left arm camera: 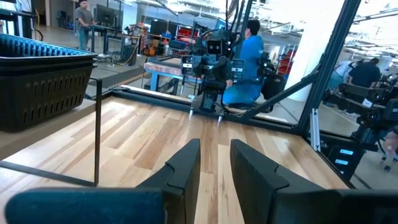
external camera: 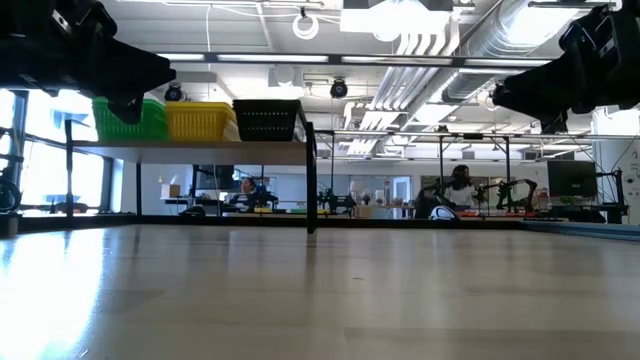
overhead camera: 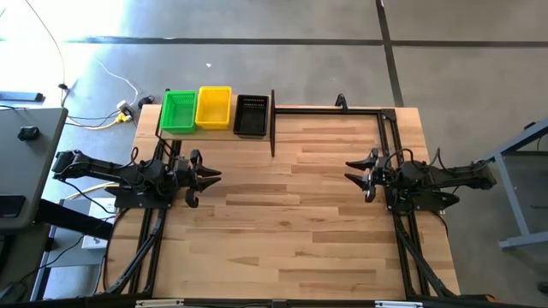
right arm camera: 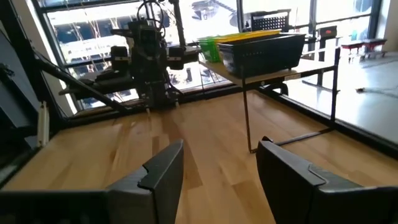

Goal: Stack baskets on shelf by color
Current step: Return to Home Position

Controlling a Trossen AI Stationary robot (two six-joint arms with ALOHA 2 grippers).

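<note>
High view: the green baskets (overhead camera: 178, 111), yellow baskets (overhead camera: 213, 107) and black baskets (overhead camera: 251, 115) are kept side by side on the shelf (external camera: 200, 150), sorted by color, so the job looks done. The shelf is near the left pincer (overhead camera: 210, 177) and far from the right pincer (overhead camera: 355, 171). Both pincers are held open, the left only a little, and nothing is gripped or touched.

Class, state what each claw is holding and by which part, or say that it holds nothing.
Nothing is held. The left claw and right claw are both open above the table, apart from the baskets on the shelf.
</note>
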